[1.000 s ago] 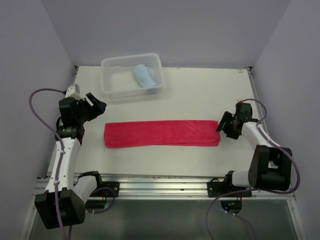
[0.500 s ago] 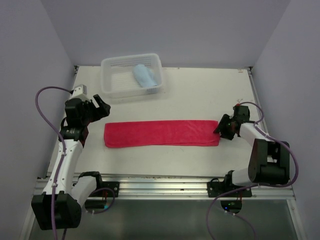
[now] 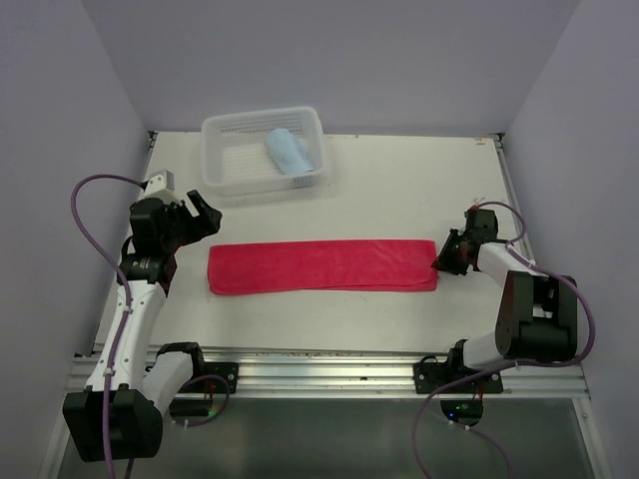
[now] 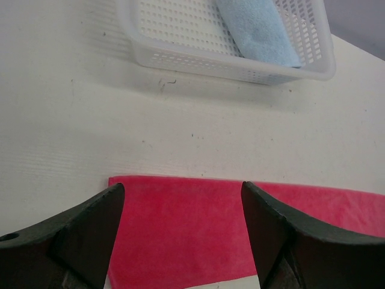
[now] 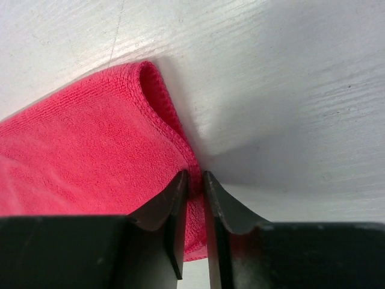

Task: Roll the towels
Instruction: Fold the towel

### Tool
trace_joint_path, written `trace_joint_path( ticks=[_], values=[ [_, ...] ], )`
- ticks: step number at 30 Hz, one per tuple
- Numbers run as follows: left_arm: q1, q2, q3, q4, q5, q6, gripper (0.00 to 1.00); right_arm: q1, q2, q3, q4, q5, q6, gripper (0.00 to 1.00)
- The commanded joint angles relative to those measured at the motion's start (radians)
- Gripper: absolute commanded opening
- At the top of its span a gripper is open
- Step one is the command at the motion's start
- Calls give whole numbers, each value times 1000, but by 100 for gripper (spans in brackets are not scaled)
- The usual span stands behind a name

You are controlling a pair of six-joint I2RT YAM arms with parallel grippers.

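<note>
Red towel (image 3: pixel 322 265) lies mid-table as a long folded strip. The right gripper (image 5: pixel 194 180) pinches its right end, probably to start the roll. The left gripper (image 3: pixel 200 212) hangs wide apart near the left end, while the blue towel (image 3: pixel 288 152) sits rolled in the far basket (image 3: pixel 235 165).

White counter (image 3: pixel 399 190): red towel (image 3: pixel 319 265) flat btwn left tool (image 3: pixel 200 213) & right tool (image 3: pixel 442 261); clear basket (image 3: pixel 225 172) beyond left tool.

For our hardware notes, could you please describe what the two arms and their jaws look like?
Both the left arm and right arm have white links with chunky black joint housings and black bases. A purple cable loops along each. The jaws are matte black, tapering wedges with flat inner faces. No markings are readable.
</note>
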Motion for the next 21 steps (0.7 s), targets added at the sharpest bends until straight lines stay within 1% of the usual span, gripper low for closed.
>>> trace_joint_path(
  ticks=[1,4,7,14,18,21],
  values=[
    [-5,-17,-5,29,26,23,82,1,22,22,-15,41,-24,18],
    [-6,-18,-7,34,32,22,82,3,26,33,-22,38,-24,8],
    [-6,-20,-7,34,33,22,82,3,6,57,-51,59,-26,0],
    [-6,-18,-11,38,49,20,83,3,-53,180,-217,223,-101,0],
    [-8,-20,-13,40,52,19,83,3,-83,263,-277,369,-135,0],
    [-11,-18,-14,41,54,19,83,3,-95,323,-300,420,-159,0]
  ],
)
